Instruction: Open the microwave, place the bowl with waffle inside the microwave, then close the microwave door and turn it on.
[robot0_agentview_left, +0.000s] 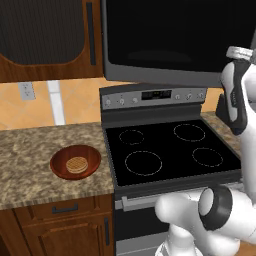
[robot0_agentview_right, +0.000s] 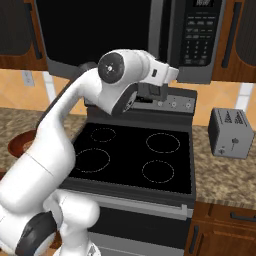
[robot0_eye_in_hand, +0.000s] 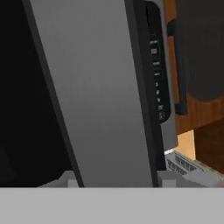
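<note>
From the left, the bowl (robot0_agentview_left: 75, 162) sits on the counter (robot0_agentview_left: 30, 155) just left of the stove (robot0_agentview_left: 170, 150), with the waffle (robot0_agentview_left: 77, 164) inside it. The microwave (robot0_agentview_left: 175, 35) hangs above the stove.

From the right, the arm (robot0_agentview_right: 75, 120) reaches up over the stove toward the microwave door (robot0_agentview_right: 95, 30).

Up close, the door's grey handle (robot0_eye_in_hand: 96, 92) sits right in front of the hand. The fingers are apart.
</note>
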